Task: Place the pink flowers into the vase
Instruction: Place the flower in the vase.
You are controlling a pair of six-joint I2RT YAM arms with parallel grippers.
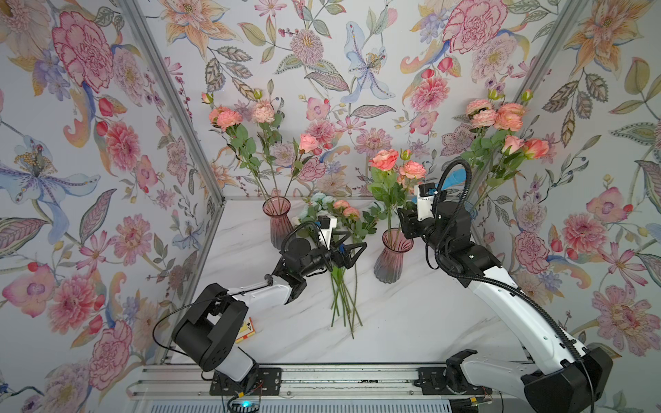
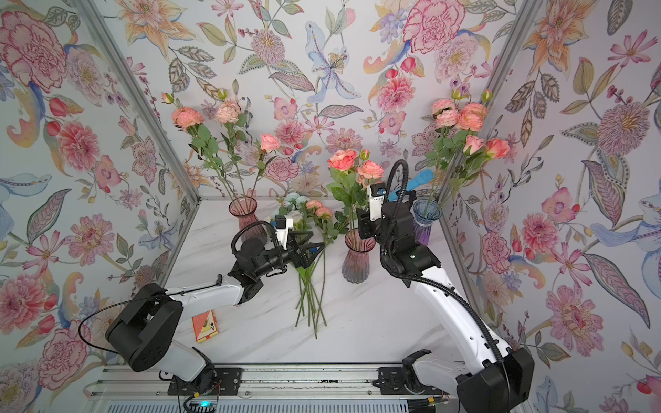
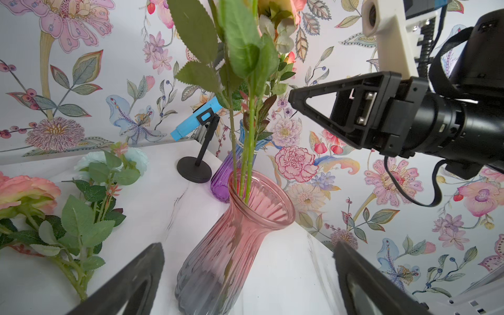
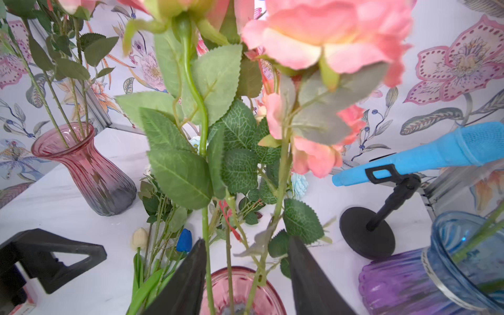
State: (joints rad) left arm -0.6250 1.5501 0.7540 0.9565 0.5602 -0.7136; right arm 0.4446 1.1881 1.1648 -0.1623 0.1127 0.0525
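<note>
The right gripper stands with its jaws parted just above the mouth of the middle vase. The stems of the pink flowers run loose between them down into the glass, and nothing is pinched. Their leaves crowd close around the fingers.

The left gripper hangs wide open and empty, near that vase. It is over a heap of loose flowers lying on the table, pink heads mixed with white and pale blue blooms.

At the back left another pink vase holds tall pink stems. At the back right a blue vase holds more, with a blue microphone on a stand beside it. A box of cards lies near the left arm.
</note>
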